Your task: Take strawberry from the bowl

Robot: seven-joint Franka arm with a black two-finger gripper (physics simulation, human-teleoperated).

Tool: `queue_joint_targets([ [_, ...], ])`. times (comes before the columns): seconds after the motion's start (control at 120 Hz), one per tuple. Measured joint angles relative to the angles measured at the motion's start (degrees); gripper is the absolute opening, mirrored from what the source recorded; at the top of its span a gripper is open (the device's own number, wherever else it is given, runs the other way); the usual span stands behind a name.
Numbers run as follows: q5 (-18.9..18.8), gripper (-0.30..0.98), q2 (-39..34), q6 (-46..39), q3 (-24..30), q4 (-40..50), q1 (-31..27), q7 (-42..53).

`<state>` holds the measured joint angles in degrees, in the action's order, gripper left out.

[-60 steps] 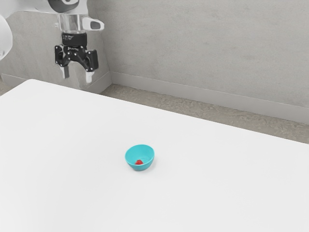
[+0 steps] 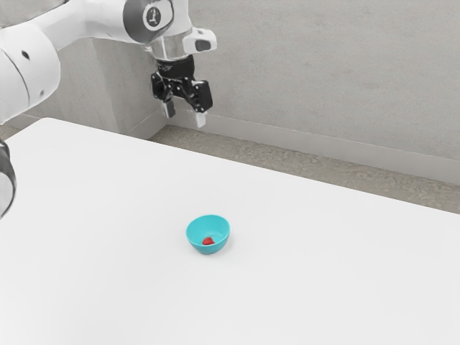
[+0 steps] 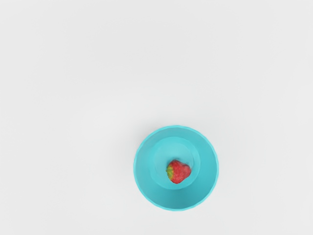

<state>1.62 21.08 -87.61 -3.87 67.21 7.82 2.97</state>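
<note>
While the arm (image 2: 100, 20) reached out above the table (image 2: 323, 273), its gripper (image 2: 185, 116) hung high, pointing down, fingers parted, well apart from the bowl (image 2: 201, 224). Strawberry (image 3: 179, 172) lay inside, on the bowl's floor.

The bowl (image 3: 208, 169) is coloured bright blue-green all over. The strawberry (image 3: 181, 171) is coloured red, with a yellow-green patch at one end. The table (image 2: 108, 251) is coloured plain white. The arm (image 2: 93, 18) is coloured white, with dark grey and black parts, and the black gripper (image 2: 185, 116) is dotted with little pale spots. The grey wall (image 2: 323, 65) is marked with soft blotches, and the brown-grey floor (image 2: 287, 164) is speckled.
</note>
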Motion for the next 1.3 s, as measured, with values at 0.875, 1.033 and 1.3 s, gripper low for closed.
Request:
queue_joint_targets([
  [0.875,5.8,0.69,10.6,-26.2,1.8,20.1,-0.1,-5.8],
  [1.033,5.6,0.69,7.3,-29.8,1.4,27.5,0.0,-6.1],
  [1.3,2.7,0.69,5.0,-32.8,1.0,31.0,0.0,-6.5],
])
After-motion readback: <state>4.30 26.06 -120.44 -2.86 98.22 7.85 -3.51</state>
